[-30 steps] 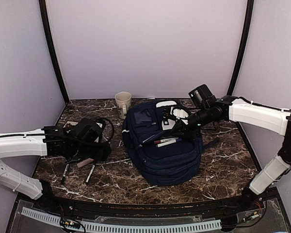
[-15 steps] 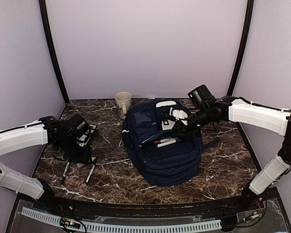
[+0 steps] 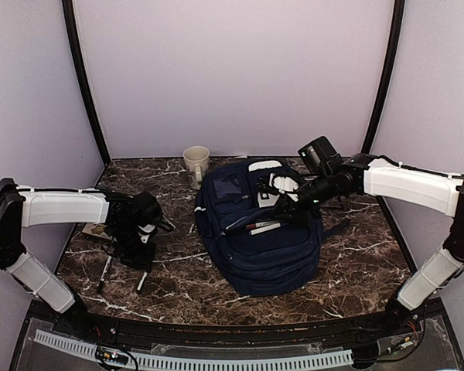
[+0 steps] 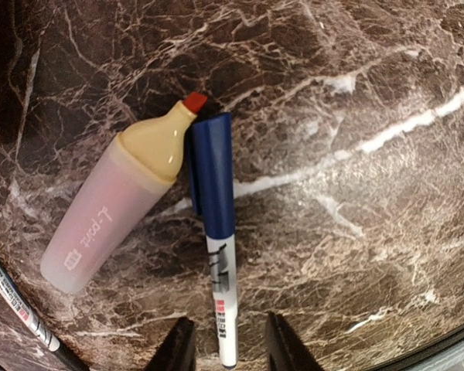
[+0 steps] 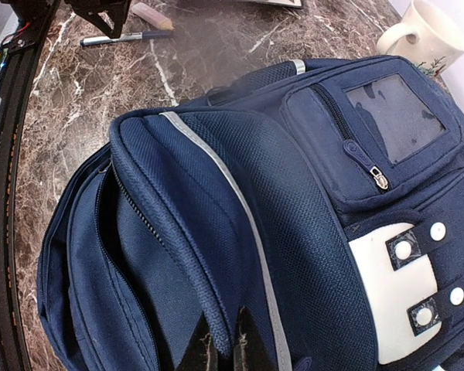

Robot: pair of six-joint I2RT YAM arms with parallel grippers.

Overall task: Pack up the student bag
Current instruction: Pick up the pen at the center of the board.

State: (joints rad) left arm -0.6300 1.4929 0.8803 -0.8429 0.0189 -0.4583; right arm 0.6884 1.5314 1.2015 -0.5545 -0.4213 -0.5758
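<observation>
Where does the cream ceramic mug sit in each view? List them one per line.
Top external: cream ceramic mug on the far side, just left of the navy striped fabric backpack.
Left wrist: not in it.
Right wrist: top right corner, beyond the backpack.
Shared landmark: the backpack's window pocket.

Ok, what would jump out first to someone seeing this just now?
The navy student bag fills the middle of the table, a flap edge pinched by the right gripper. Left of it, the left gripper hangs open over a blue-capped pen beside an uncapped pink highlighter.
</observation>
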